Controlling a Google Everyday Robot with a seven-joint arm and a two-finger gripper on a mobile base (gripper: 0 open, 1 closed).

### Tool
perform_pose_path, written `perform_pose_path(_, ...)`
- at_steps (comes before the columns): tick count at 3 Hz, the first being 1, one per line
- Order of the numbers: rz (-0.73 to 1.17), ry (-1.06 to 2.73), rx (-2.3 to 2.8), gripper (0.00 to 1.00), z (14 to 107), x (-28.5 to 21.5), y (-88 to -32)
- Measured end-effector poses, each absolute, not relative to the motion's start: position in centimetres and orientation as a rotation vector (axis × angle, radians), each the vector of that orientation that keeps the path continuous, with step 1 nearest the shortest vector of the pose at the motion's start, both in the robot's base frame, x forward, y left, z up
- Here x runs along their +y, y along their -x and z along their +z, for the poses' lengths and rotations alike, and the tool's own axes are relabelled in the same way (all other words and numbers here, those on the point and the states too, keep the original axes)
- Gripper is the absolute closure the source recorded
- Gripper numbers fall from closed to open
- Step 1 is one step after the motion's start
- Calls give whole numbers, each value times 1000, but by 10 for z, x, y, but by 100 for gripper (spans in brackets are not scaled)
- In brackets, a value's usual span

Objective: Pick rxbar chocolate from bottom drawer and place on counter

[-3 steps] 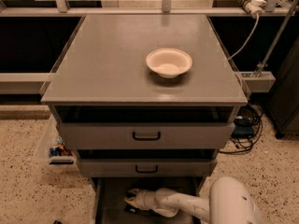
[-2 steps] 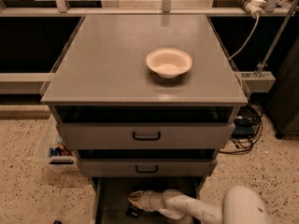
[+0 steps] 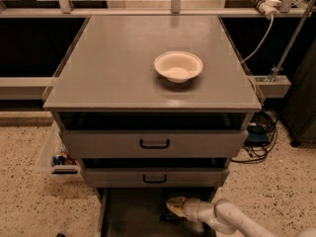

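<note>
Our claw (image 3: 174, 205) sits low inside the bottom drawer (image 3: 126, 214), its arm reaching in from the right with the tip pointing left. It is shut, but we cannot tell whether it is closed on anything. Touching its underside, towards the drawer's open front, lies a dark patch (image 3: 167, 217) that we take for the rxbar chocolate. It blends into the dark floor, so we cannot read its long axis. We judge the next move to be a short one, up and back to the right. The worktop (image 3: 113, 68) lies well above the claw, and a bowl (image 3: 178, 66) stands on it.
</note>
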State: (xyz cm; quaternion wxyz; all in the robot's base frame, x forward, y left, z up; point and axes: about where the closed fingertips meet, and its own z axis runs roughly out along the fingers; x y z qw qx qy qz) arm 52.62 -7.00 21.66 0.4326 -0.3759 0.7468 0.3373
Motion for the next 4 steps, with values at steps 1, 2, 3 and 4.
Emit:
perform_pose_path(1, 899, 968, 1836, 100, 262, -125, -524)
perform_pose_path(2, 969, 1003, 1768, 100, 299, -157, -525)
perform_pose_path(3, 1058, 1060, 1657, 100, 339, -171, -515)
perform_pose_path(4, 1150, 1095, 1603, 100, 349, -162, -496)
